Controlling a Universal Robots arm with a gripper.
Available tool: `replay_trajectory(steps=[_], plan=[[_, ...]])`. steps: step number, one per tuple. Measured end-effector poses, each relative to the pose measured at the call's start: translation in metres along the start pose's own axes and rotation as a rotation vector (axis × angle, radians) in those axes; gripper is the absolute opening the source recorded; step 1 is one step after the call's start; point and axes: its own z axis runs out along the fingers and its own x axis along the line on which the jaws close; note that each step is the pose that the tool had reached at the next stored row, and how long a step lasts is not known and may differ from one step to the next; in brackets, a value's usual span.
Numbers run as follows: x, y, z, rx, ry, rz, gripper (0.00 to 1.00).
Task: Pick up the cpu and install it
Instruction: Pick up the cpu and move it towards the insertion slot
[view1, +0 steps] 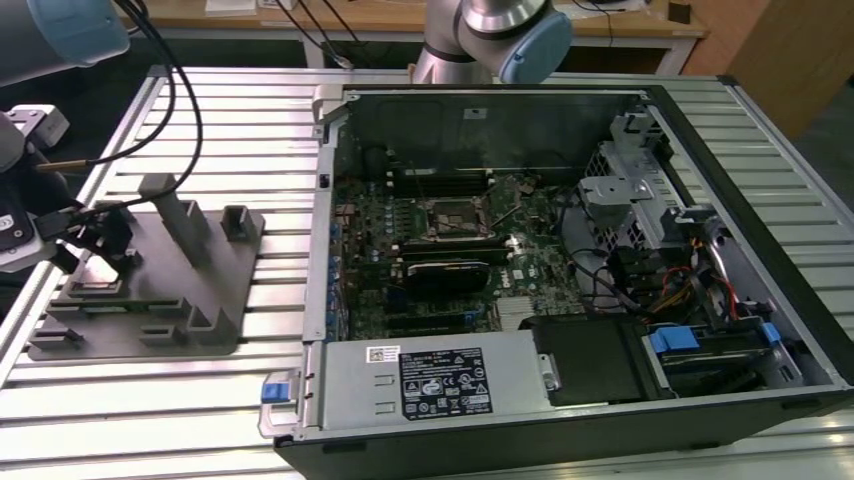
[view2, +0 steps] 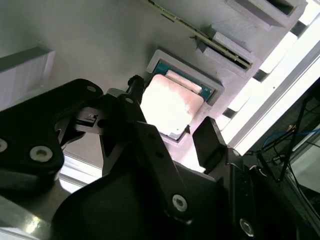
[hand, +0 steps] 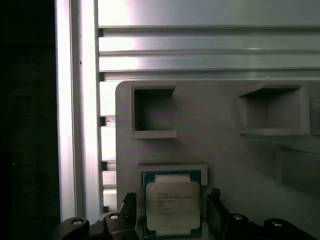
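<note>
1. Pickup is judged to be the step in hand. Nothing is gripped yet, and the black two-fingered pincer (hand: 171, 214) is held open astride the cpu (hand: 172, 205), a small flat square chip with a silvery-grey metal top plate and a darker rim. One finger is placed on each side, and a narrow gap is seen at each edge in the first wrist view.
2. The cpu is seated in a shallow square recess of the grey plastic fixture plate (view1: 200, 300). The plate is set on the slatted aluminium tabletop (view1: 227, 110), at the exterior view's left of the open black computer case (view1: 747, 180).
3. Installation is judged not to have begun. The black square socket frame on the motherboard (view1: 458, 215) lies inside the case, well apart from the pincer.
4. For the grasp, it is judged that the fingers must be kept square to two opposite edges of the cpu. They must also be set low enough to catch the thin rim without being driven into the recess wall. A light, even squeeze is called for, so that the chip is not tilted or jammed.
5. The cpu is laid flat, with its metal plate and print turned upward. It is close to square, so its long axis is barely marked. The slightly longer side seems to run along the gap between the fingers, across their closing line.
</note>
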Motion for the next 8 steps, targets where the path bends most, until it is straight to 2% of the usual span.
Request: replay_trajectory(steps=[8], plan=[[-0.0004,-0.0002,0.0028,-0.0007,0.0005,-0.029,0.66]])
